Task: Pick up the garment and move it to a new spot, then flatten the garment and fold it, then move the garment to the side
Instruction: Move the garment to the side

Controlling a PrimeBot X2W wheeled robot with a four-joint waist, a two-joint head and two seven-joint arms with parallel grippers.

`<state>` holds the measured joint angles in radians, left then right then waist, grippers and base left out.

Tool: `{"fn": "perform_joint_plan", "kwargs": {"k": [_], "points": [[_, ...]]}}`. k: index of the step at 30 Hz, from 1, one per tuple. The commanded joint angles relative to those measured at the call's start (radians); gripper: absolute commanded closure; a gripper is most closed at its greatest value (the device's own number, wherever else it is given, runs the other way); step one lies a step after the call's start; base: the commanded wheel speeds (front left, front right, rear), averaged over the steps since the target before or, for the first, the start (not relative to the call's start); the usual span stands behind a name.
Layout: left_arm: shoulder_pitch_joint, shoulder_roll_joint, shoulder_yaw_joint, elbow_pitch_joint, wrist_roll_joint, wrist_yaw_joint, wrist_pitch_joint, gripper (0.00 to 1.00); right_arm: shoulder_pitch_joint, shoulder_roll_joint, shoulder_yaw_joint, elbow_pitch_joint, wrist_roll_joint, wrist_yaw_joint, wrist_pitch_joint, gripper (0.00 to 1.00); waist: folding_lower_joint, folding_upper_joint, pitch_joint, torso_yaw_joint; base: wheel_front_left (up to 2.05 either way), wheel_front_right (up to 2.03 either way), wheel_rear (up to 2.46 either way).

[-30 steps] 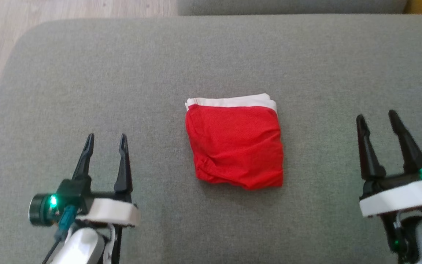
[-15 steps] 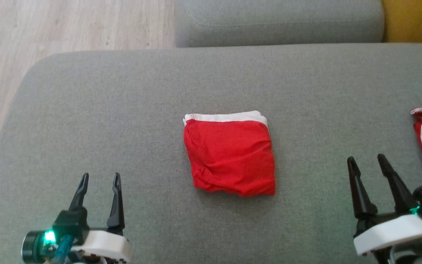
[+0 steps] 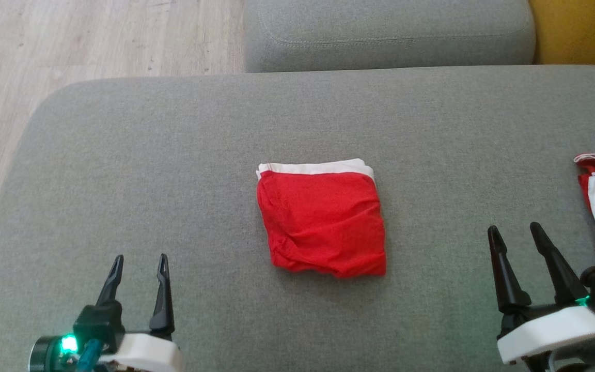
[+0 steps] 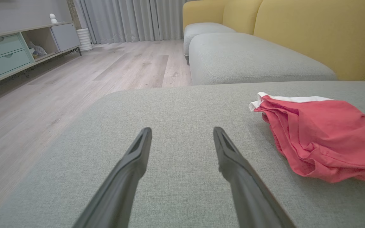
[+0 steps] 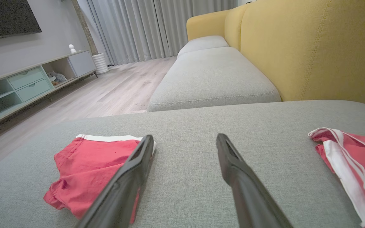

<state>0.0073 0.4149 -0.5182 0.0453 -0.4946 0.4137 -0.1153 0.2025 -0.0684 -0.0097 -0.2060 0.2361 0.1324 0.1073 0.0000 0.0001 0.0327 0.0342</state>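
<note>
head view: folded garment [image 3: 323, 222] sits on the cushion [image 3: 173, 155]; left gripper [image 3: 140, 257] and right gripper [image 3: 513, 226] hover, jaws apart, empty. best to pinch all layers at one edge (loose folds slip).

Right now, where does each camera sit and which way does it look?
Head view: on the head, looking down on the cushion and folded garment; left gripper and right gripper show at the bottom, open.
Left wrist view: on the left wrist, looking along its fingers across the cushion; garment to the right.
Right wrist view: on the right wrist, looking along its fingers; garment left, striped cloth right.
Shared: all three show the garment.
</note>
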Motion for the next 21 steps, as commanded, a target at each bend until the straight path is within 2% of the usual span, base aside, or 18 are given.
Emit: {"fn": "perform_joint_plan", "kwargs": {"k": [1, 9, 13, 16, 21], "points": [[-0.044, 0.028, 0.036, -0.035, -0.003, 0.005, -0.002, 0.00, -0.027, -0.002, 0.022, -0.040, -0.001, -0.002, 0.000, 0.00, 0.0000, -0.0001, 0.002, 0.000, 0.00, 0.00, 0.00], [-0.057, 0.030, 0.036, -0.046, 0.001, 0.012, -0.005, 0.00, -0.035, -0.002, 0.023, -0.031, 0.000, -0.002, 0.007, 0.00, 0.0000, -0.0001, 0.015, -0.001, 0.00, 0.00, 0.00], [-0.080, 0.028, 0.036, -0.056, 0.009, 0.013, -0.011, 0.00, -0.066, -0.036, 0.042, 0.000, 0.014, -0.002, 0.023, 0.00, 0.0000, -0.0001, 0.043, 0.007, 0.00, 0.00, 0.00], [-0.130, 0.018, 0.029, -0.063, 0.023, 0.004, -0.024, 0.00, -0.128, -0.070, 0.073, 0.070, 0.051, -0.002, 0.037, 0.00, 0.0000, -0.0001, 0.093, 0.033, 0.00, 0.00, 0.00], [-0.191, -0.011, 0.015, -0.061, 0.039, -0.007, -0.051, 0.00, -0.248, -0.092, 0.169, 0.215, 0.130, -0.002, 0.042, 0.00, 0.0000, -0.0001, 0.155, 0.079, 0.00, 0.00, 0.00]]}}
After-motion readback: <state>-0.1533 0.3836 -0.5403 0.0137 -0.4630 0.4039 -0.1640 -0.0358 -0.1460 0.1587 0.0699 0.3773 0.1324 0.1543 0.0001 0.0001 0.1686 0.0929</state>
